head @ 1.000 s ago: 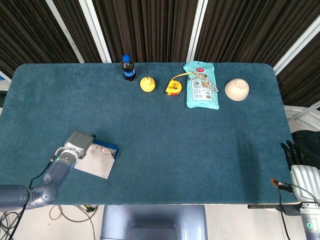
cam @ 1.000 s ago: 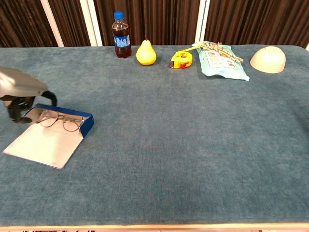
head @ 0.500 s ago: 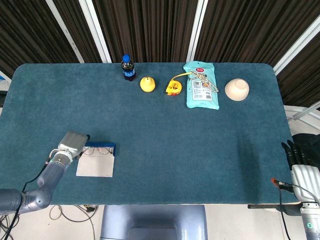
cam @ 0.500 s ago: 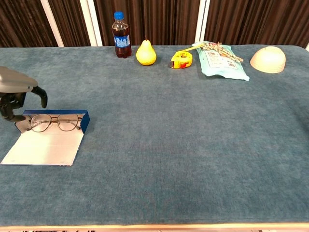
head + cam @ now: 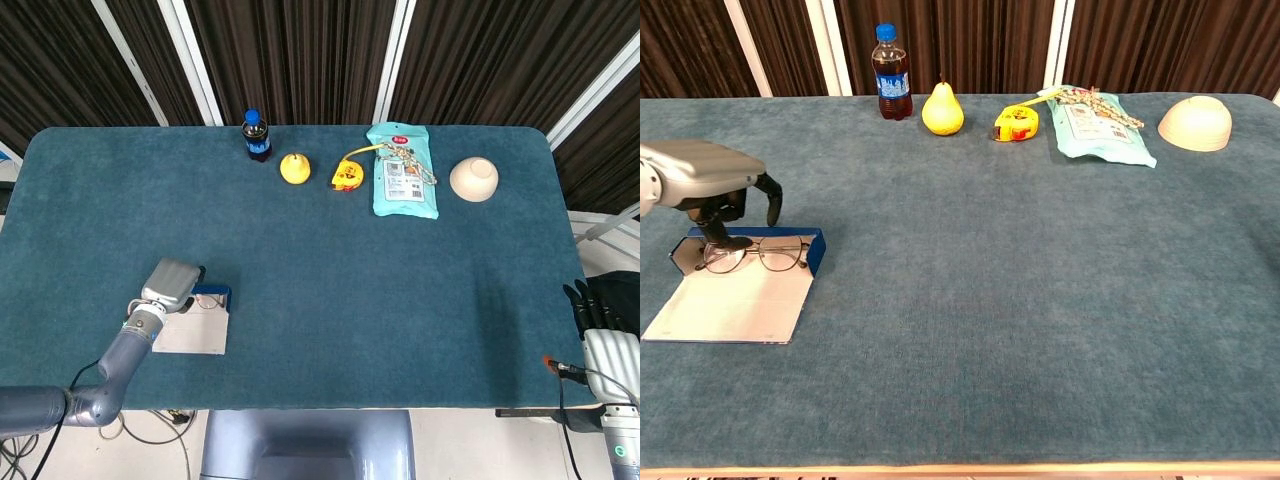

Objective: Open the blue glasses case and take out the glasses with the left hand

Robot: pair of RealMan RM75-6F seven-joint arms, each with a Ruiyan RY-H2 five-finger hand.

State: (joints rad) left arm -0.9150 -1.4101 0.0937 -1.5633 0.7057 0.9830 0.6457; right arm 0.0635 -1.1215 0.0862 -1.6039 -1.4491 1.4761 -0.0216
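Progress is judged to be about halfway: the blue glasses case (image 5: 750, 275) is seen lying open near the front left corner of the surface (image 5: 1020, 300), its pale lid laid flat toward the front edge, and the glasses (image 5: 758, 254) are seen resting in the blue tray along the far side of the case. The opening step is taken as done; the lifting out is not yet done.

The left robot hand (image 5: 725, 190) is placed directly over the left end of the case, fingers curled downward and apart, one fingertip reaching down to the left lens area. Whether the frame is touched or pinched cannot be told. The right robot hand (image 5: 600, 315) is seen only beyond the front right corner of the surface, hanging beside it with dark fingers pointed up and nothing held; how far they are spread cannot be made out.

Printed panels are carried on the light blue packet (image 5: 404, 172) at the far edge, but no text can be read. Nothing can be read on the bottle (image 5: 891, 74) either.
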